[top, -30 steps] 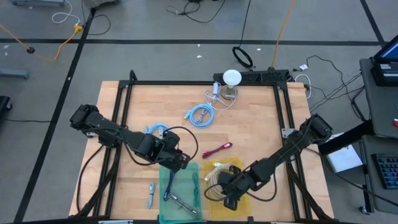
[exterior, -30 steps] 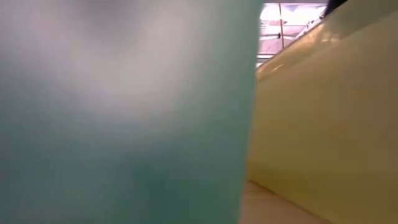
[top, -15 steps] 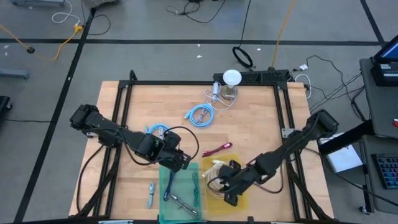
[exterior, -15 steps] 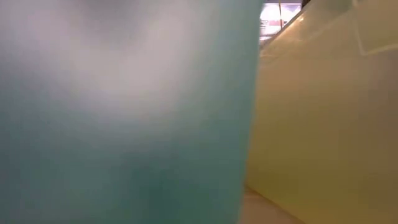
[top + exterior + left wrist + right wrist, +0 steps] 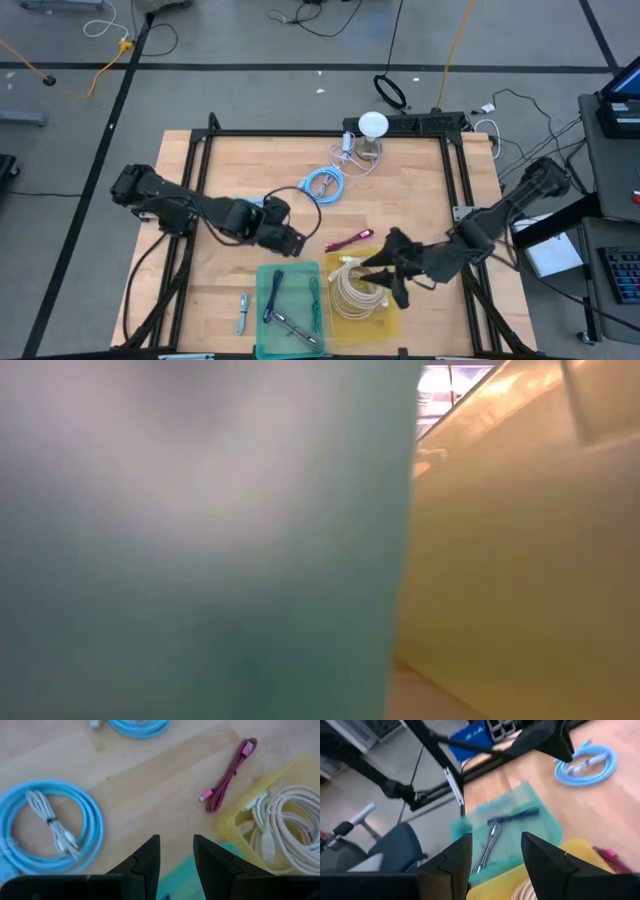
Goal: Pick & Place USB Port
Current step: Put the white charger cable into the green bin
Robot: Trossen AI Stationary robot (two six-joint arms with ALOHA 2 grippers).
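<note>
A coiled white USB cable (image 5: 352,290) lies inside the yellow tray (image 5: 390,320) near the table's front edge. My right gripper (image 5: 386,278) hangs open above the tray's right side and holds nothing; its wrist view (image 5: 500,855) shows an empty gap. My left gripper (image 5: 293,243) is open over bare wood just beyond the green tray (image 5: 300,272), with nothing between its fingers (image 5: 176,851). A magenta cable (image 5: 350,240) lies on the wood between the two grippers. A blue cable coil (image 5: 50,830) with a white cable inside it lies by the left gripper.
The green tray holds a blue item (image 5: 512,816) and a bundled grey cable. Another blue coil (image 5: 322,183) and a white round device (image 5: 372,125) lie toward the far edge. A small bundled cable lies left of the green tray. Tray walls fill the low view.
My right gripper has opened, let go of the white cable coil and risen from the yellow tray, tipping up toward level and drawing back toward the table's right; the coil stays in the tray. My left gripper has shifted a little toward the far edge, off the green tray.
</note>
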